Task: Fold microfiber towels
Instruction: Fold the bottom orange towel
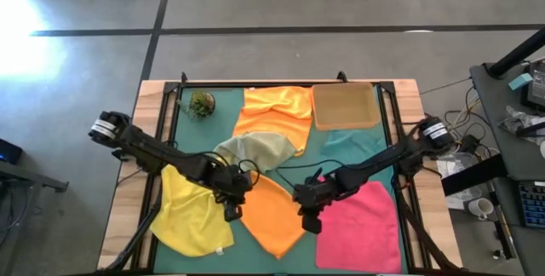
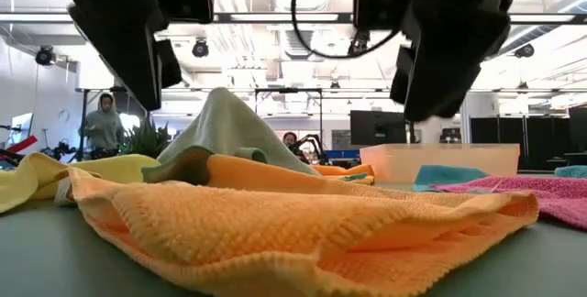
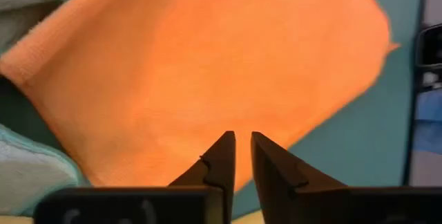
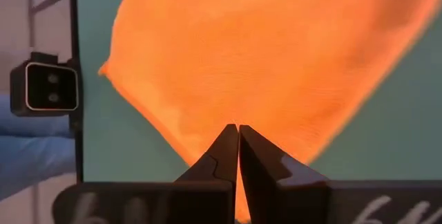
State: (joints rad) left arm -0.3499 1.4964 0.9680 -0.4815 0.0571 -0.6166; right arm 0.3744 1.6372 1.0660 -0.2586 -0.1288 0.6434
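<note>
One orange towel point(image 1: 274, 216) lies folded between the slightly parted left gripper point(image 1: 232, 214) and closed, empty right gripper point(image 1: 311, 222); five towels remain unfolded.

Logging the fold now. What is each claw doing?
Left claw: slightly open, empty, above the orange towel.
Right claw: shut, empty, over the same towel.

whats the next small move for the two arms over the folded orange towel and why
Probably lift both clear. The soft orange microfiber towel already lies doubled on the table, the left pincer shows a slight gap with nothing in it, and the right pincer is shut on nothing.
</note>
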